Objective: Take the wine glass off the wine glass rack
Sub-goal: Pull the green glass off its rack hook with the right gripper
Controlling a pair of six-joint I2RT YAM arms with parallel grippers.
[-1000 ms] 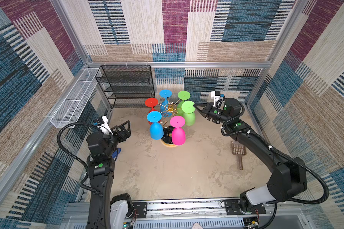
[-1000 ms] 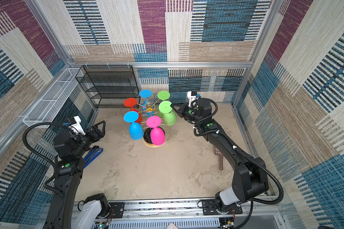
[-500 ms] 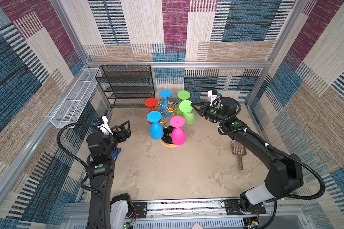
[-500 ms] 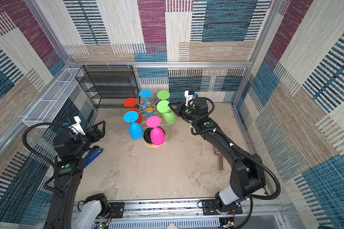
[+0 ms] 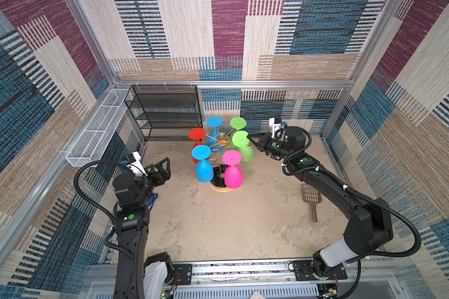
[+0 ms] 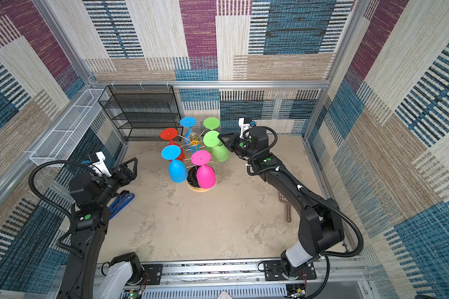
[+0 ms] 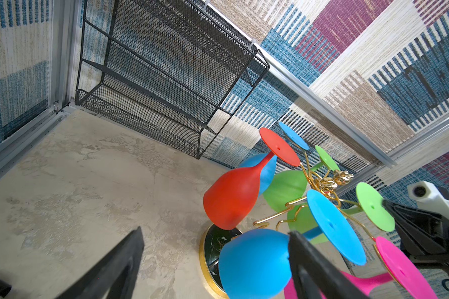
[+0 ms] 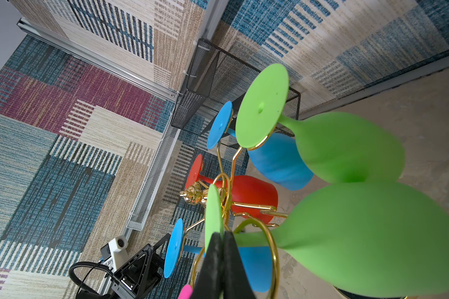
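The wine glass rack (image 5: 222, 139) is a gold wire stand on a round black base (image 5: 219, 187), also in a top view (image 6: 192, 139). Six coloured glasses hang upside down from it. My right gripper (image 5: 249, 136) (image 6: 220, 136) (image 8: 219, 236) is shut on the edge of the flat foot of the nearer green wine glass (image 5: 243, 150) (image 6: 219, 154) (image 8: 368, 240). That glass's stem lies in a gold loop (image 8: 267, 233). My left gripper (image 5: 163, 168) (image 6: 130, 168) (image 7: 215, 234) stands open to the left of the rack, holding nothing and level with a blue glass (image 7: 254, 264).
A black mesh shelf unit (image 5: 166, 114) stands at the back behind the rack. A long white mesh basket (image 5: 96, 134) hangs on the left wall. A brown scoop (image 5: 312, 199) lies on the floor at the right, and a blue tool (image 6: 121, 202) by my left arm.
My right gripper has shifted slightly left toward the rack's post, taking the green glass's foot with it. The left arm has not moved.
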